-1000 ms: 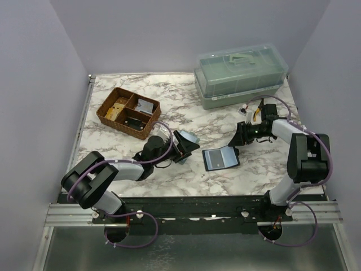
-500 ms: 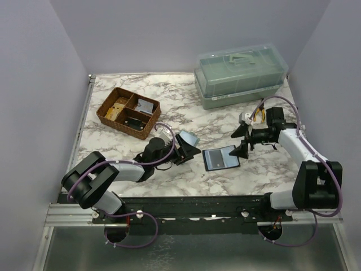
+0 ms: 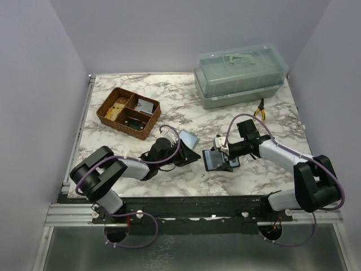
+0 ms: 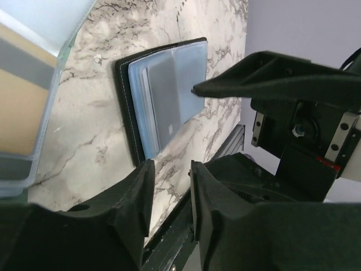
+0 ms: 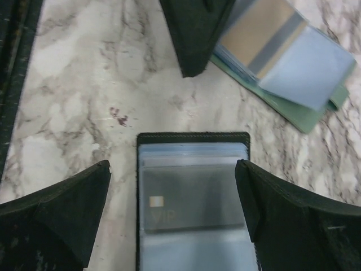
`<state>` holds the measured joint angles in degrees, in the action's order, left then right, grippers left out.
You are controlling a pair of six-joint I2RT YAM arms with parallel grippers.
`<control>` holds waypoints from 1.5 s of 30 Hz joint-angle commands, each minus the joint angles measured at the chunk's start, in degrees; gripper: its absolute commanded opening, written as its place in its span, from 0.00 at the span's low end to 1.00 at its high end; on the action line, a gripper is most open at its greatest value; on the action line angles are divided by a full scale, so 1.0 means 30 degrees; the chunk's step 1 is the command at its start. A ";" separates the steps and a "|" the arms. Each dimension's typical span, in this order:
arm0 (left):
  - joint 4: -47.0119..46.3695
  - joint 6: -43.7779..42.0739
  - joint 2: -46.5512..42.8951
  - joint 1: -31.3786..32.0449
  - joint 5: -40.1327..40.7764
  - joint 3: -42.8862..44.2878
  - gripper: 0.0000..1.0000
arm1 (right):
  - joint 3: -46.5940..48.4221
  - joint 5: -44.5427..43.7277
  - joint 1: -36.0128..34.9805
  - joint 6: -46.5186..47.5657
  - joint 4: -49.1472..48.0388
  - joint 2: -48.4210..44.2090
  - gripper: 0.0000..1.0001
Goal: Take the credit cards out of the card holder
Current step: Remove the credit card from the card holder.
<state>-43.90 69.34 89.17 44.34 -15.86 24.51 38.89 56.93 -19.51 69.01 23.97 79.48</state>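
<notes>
Card holder (image 3: 212, 161) open flat, long axis L-R.

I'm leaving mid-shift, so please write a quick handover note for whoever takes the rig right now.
Grippers: the left gripper is narrowly open and empty, beside a green card holder on the table. The right gripper is wide open, straddling the open holder.
Done: the black holder is open.
Left: at least the VIP card sits in the holder's sleeve; pull it out.
</notes>
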 commanded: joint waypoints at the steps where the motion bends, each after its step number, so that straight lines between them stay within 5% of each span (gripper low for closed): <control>1: -0.0067 0.0030 0.1268 0.0254 -0.0116 0.1372 0.34 | -0.0494 -0.2632 0.0087 -0.2131 -0.3021 0.0157 0.99; 12: -0.0045 -0.0051 0.3573 0.0610 0.0423 0.1924 0.40 | -0.1538 -0.4406 -0.1033 -0.2272 -0.3592 0.0662 0.99; 18: -0.0045 -0.0476 0.4270 0.0835 0.0560 0.2310 0.31 | -0.2159 -0.6084 -0.1603 -0.2790 -0.5290 0.0051 0.99; 45: -0.0538 0.0016 0.4591 0.1065 -0.0213 0.3768 0.33 | -0.1759 -0.6260 -0.1565 -0.3299 -0.4912 -0.1144 0.80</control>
<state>-43.64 68.31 101.60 46.89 -15.46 34.04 32.97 39.42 -23.94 59.51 9.65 77.38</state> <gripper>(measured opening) 0.314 0.809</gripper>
